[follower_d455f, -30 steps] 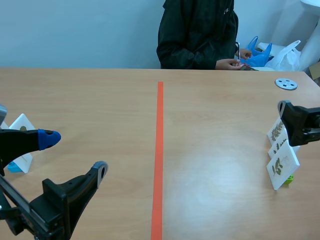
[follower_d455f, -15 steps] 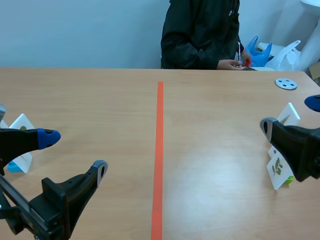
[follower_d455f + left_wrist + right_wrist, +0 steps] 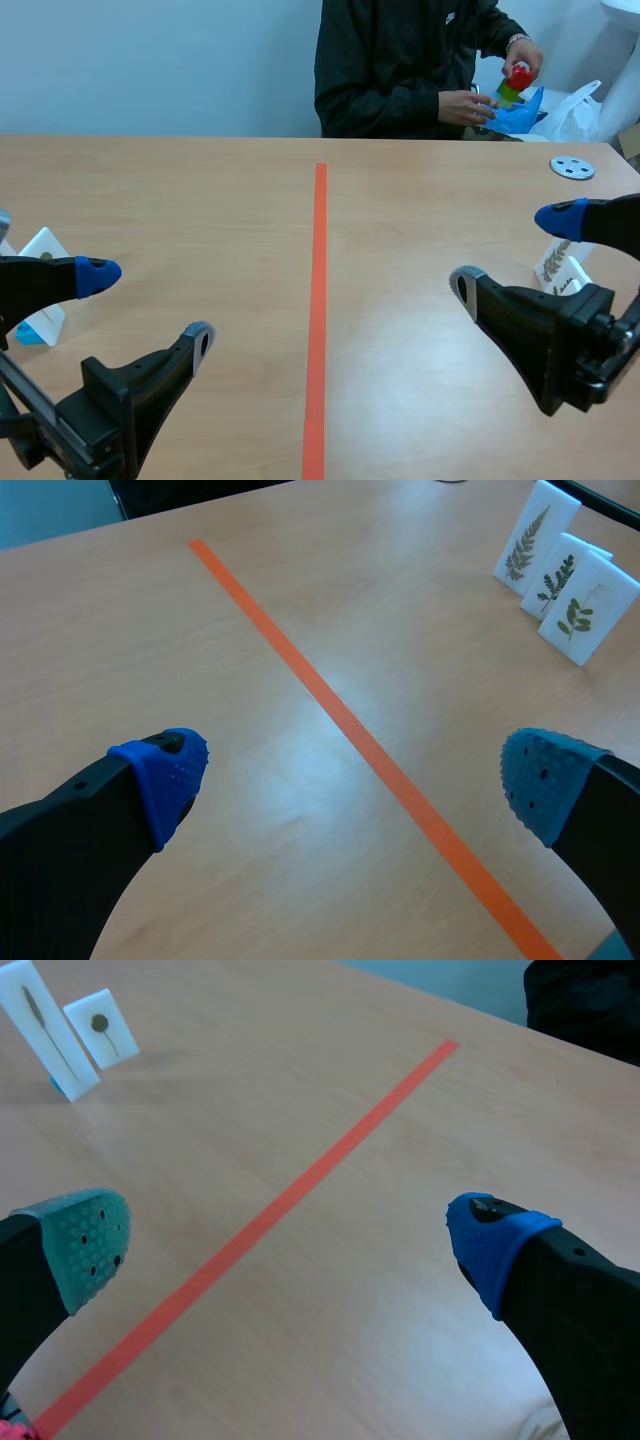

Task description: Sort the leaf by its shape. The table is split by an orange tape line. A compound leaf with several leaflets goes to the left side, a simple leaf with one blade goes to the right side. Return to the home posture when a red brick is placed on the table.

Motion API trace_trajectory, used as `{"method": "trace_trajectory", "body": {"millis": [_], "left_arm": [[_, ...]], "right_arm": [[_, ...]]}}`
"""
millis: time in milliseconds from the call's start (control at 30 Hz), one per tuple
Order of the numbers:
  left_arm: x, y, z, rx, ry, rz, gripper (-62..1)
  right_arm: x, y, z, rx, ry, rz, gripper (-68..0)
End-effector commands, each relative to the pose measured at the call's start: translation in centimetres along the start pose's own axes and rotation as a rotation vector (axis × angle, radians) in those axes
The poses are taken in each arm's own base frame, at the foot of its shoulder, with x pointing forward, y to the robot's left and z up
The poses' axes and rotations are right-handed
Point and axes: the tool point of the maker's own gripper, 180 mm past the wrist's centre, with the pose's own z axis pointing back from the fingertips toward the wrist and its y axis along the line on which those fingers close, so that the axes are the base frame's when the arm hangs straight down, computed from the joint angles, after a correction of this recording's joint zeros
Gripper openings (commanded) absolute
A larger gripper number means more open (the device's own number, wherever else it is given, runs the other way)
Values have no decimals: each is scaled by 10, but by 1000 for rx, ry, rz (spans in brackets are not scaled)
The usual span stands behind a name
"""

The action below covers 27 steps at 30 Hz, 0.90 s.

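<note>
Left gripper (image 3: 150, 308) spread wide, grasping nothing; right gripper (image 3: 512, 252) likewise released. Three leaf cards (image 3: 553, 580) stand upright close together, right of the orange tape line (image 3: 319, 300).

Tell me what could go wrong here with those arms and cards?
The right gripper, open, seems close to the upright leaf cards; a swing might topple them. Across the table, a person's hand holds a red brick; if it sets the brick down while an arm moves, they could collide.
</note>
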Motion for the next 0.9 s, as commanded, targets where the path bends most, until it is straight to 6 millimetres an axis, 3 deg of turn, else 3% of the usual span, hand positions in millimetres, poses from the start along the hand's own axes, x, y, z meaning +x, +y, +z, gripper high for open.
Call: {"method": "trace_trajectory", "body": {"millis": [0, 467, 700, 867], "left_arm": [[6, 1, 0, 0, -24, 3, 14], [6, 1, 0, 1, -23, 3, 14], [6, 1, 0, 1, -23, 3, 14], [6, 1, 0, 1, -23, 3, 14]], "right_arm": [[9, -9, 0, -8, -19, 30, 4], [-12, 7, -22, -43, 41, -38, 4], [-23, 26, -29, 9, 84, -45, 4], [-25, 24, -29, -8, 93, -39, 4]]}}
